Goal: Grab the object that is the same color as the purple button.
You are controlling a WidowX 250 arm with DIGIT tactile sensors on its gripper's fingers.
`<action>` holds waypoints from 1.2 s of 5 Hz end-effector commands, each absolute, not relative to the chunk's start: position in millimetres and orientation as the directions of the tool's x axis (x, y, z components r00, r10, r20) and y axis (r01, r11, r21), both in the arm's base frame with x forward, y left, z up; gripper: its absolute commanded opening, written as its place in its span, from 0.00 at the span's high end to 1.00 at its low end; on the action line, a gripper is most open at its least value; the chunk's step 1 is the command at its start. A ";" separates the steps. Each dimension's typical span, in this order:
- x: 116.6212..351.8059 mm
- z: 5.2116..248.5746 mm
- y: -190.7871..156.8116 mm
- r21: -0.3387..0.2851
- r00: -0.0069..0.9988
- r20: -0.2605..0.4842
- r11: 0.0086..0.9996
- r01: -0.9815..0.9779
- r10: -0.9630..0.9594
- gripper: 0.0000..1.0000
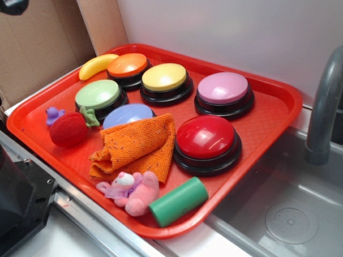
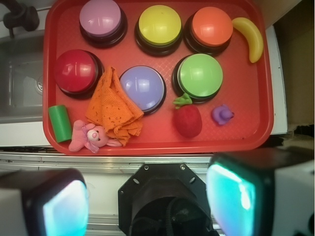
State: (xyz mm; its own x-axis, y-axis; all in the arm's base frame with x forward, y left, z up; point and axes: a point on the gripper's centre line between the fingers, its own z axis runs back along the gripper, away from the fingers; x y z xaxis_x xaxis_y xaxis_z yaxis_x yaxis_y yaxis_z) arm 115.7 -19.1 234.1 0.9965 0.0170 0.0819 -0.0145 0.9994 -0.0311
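Red plastic forms the tray (image 1: 270, 115) that fills the exterior view, set on the counter (image 1: 187, 247) beside a steel sink (image 1: 300, 214) with a grey faucet (image 1: 324, 107). The purple button (image 1: 223, 88) sits toward the tray's far right, next to a yellow button (image 1: 164, 77), with an orange button (image 1: 127, 65) and a toy banana (image 1: 96, 65) beyond that. At the tray's left edge the small purple figure (image 1: 53, 115) stands a little apart from a red plush strawberry (image 1: 68, 129), near a green button (image 1: 98, 94). An orange cloth (image 1: 138, 145) drapes over part of a pale blue button (image 1: 127, 114), just beside a red button (image 1: 206, 137); a pink plush animal (image 1: 131, 191) and a green cylinder (image 1: 178, 201) lie at the near rim. From the wrist view, the gripper (image 2: 146, 201) hangs over the counter below the tray, its two fingers (image 2: 241, 191) spread wide apart and holding nothing. The figure (image 2: 222, 114) lies well ahead of it, just right of the strawberry (image 2: 188, 119) and below the green button (image 2: 199, 75), while the purple button (image 2: 100, 17) is at the far upper left.
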 end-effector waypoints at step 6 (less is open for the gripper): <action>148.2 166.0 69.1 0.091 0.976 0.202 0.991 -0.103 0.082 0.00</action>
